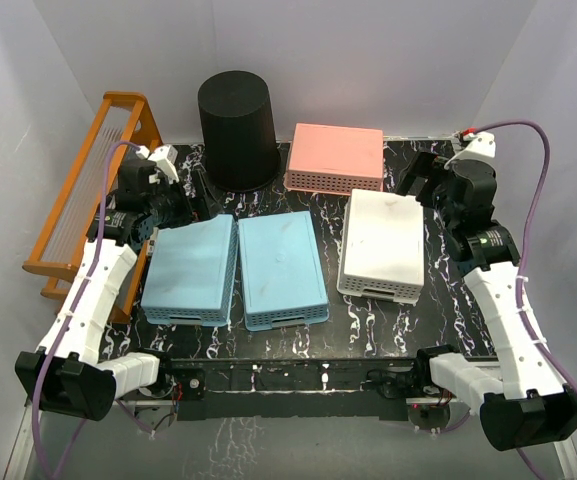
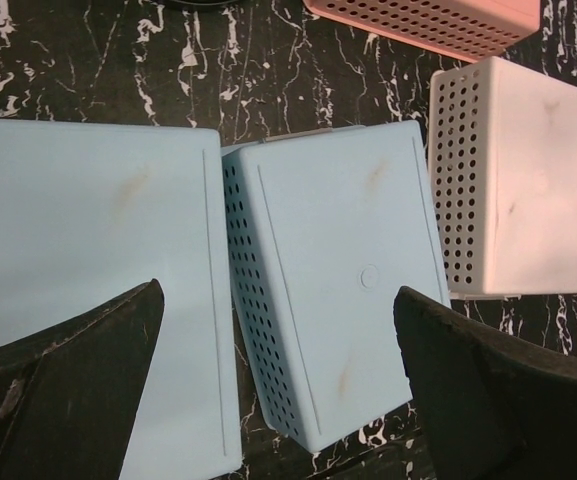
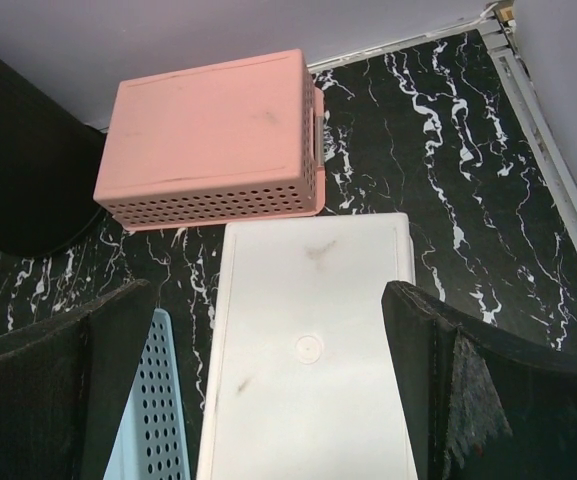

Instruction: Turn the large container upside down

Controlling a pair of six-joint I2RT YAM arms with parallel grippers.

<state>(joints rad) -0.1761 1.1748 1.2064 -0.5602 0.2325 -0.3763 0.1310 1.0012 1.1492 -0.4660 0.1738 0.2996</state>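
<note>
The large black bucket (image 1: 238,130) stands at the back of the table, left of centre, with its wider end down on the marble top and its narrower flat end up. Its side shows at the left edge of the right wrist view (image 3: 18,160). My left gripper (image 1: 190,205) is open and empty, just front-left of the bucket and above the two blue baskets (image 2: 278,295). My right gripper (image 1: 415,180) is open and empty at the back right, above the white basket (image 3: 266,290).
Two blue baskets (image 1: 193,268) (image 1: 281,268), a white basket (image 1: 381,243) and a pink basket (image 1: 335,157) lie bottom-up on the table. An orange wooden rack (image 1: 88,190) stands along the left edge. White walls close the back and sides.
</note>
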